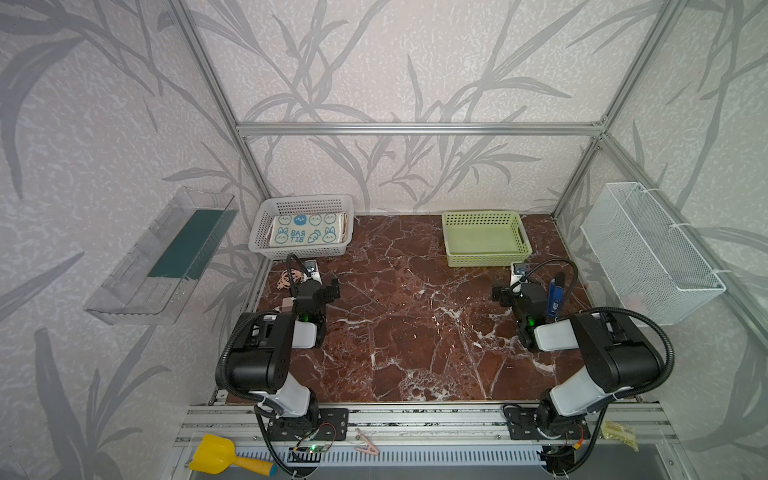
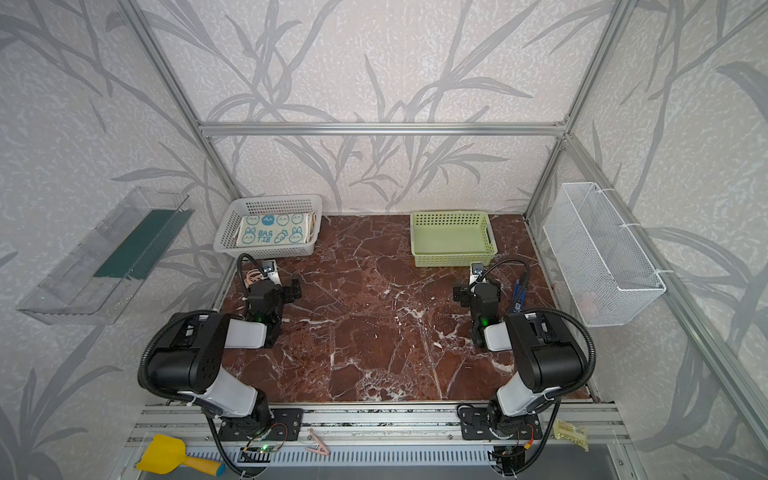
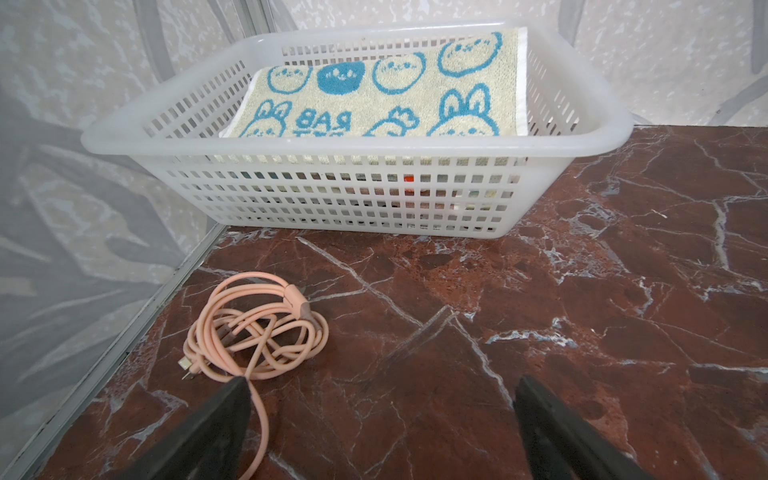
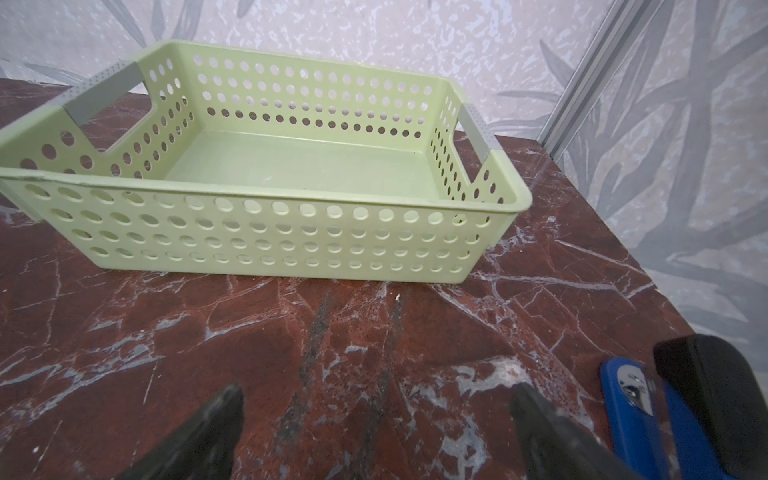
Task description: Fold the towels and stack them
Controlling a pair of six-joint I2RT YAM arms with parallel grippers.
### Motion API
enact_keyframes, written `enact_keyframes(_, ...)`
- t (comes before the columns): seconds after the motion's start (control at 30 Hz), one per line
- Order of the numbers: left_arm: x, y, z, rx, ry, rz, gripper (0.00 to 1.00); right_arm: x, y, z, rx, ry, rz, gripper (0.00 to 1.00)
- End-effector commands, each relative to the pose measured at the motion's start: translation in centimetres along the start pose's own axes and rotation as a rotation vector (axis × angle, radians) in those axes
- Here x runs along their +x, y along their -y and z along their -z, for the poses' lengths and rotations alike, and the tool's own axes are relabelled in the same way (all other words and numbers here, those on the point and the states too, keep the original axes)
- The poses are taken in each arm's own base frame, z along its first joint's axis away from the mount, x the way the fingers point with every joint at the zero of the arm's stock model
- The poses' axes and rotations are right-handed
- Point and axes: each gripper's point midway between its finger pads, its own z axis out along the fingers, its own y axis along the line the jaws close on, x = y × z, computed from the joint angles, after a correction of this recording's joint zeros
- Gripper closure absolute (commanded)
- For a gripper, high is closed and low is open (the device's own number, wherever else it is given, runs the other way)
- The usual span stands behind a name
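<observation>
The towels lie stacked in a white perforated basket (image 1: 259,229) (image 2: 226,233) at the back left. The top one is cream-white with blue bunnies (image 1: 305,233) (image 2: 276,232) (image 3: 374,95). Bits of other towels, one orange (image 3: 409,179), show through the basket's slots (image 3: 332,199). An empty green perforated basket (image 1: 490,258) (image 2: 453,259) (image 4: 249,232) stands at the back right. My left gripper (image 1: 312,286) (image 2: 274,286) (image 3: 383,382) hovers open in front of the white basket, holding nothing. My right gripper (image 1: 519,291) (image 2: 478,291) (image 4: 377,388) is open and empty in front of the green basket.
A coiled pink cable (image 3: 253,328) (image 1: 286,279) lies by the left gripper's finger. A blue stapler-like tool (image 4: 648,415) (image 1: 555,295) sits just right of the right gripper. A wire basket (image 1: 648,249) hangs on the right wall and a clear shelf (image 1: 166,253) on the left wall.
</observation>
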Motion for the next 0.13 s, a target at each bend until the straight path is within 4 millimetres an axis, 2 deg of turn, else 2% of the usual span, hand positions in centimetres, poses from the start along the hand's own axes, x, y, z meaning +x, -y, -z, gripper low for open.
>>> enact_keyframes(0.0, -0.74, 0.01, 0.02, 0.006, 0.017, 0.017, 0.01, -1.2, -0.06, -0.06, -0.001, 0.031, 0.0, 0.01)
enact_keyframes(0.1, -0.71, 0.0, 0.0, 0.007, 0.015, 0.017, 0.01, -1.17, -0.06, -0.04, -0.001, 0.031, 0.0, 0.01)
